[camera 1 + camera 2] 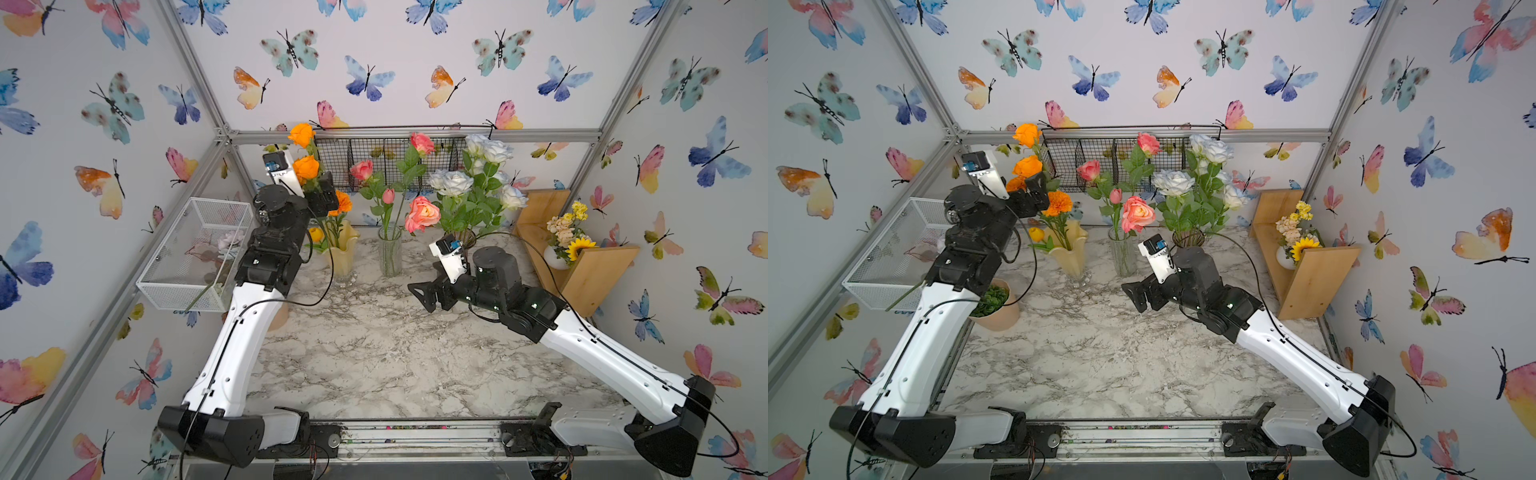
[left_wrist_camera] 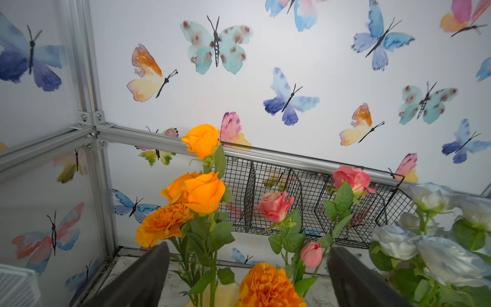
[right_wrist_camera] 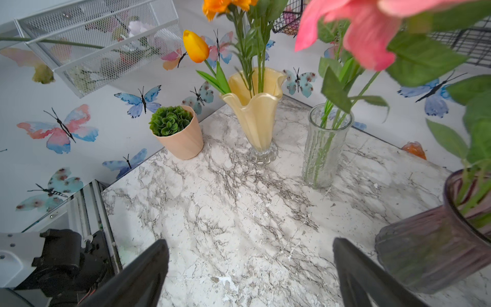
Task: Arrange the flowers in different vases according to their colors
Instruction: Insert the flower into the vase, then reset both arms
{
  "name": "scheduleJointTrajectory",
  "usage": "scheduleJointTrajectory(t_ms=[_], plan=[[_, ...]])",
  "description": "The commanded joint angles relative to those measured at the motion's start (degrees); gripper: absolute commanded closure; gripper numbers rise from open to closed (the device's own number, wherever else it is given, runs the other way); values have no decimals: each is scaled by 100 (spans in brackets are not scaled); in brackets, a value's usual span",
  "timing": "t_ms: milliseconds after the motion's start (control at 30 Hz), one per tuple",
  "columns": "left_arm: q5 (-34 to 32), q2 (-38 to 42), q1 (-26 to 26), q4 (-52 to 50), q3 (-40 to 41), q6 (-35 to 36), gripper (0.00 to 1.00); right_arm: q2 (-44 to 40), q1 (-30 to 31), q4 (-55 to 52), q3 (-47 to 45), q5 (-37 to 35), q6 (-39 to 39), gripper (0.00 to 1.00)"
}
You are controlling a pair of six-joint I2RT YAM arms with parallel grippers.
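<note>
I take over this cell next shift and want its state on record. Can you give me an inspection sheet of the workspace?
Surface: marble tabletop, no loose stems seen.
Job's things: orange flowers in yellow vase, pink flowers in clear vase, white roses in purple vase; spare stems lie in white mesh basket.
Clutter: succulent pot, sunflower bouquet on wooden shelf, black wire basket.
Grippers: left pincer open among orange flowers, empty; right pincer open over tabletop, empty.
Cables: left cable loops before yellow vase; right cable arcs before wooden shelf.
Surroundings: aluminium frame, butterfly walls.
</note>
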State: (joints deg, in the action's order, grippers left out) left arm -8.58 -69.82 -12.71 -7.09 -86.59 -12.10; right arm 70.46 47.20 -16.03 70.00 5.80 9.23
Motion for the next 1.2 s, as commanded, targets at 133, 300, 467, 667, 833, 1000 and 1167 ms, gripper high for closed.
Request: scheduleJointTrajectory(t_ms=[133,300,467,667,833,1000,1167], plan=[[345,1820,30,-914,1055,-462,1,-769,-27,525,-1035,-2452,714,2],[-105,3234,-91,-1449,2573,-798,1,-1639,-27,1302,-2252,-4099,1118,2],[-155,4684,-91,-657,4750,-989,1,-2205,-33,1444,-3223,-6323,1305,2],[-1372,4454,-91,191,6098,-325,1,-2478,-35,2811,-4379,-7017,260,2],[-1706,3365,22,1836,6672,390,1,-2161,-219,4385,-5135,-7219,-469,2],[-1626,2315,124,3879,7250,923,1,-1771,-790,5341,-5654,-6622,-543,1],[-1560,1467,243,5008,7540,1205,1,-1239,-1355,6616,-6179,-6113,-815,2]])
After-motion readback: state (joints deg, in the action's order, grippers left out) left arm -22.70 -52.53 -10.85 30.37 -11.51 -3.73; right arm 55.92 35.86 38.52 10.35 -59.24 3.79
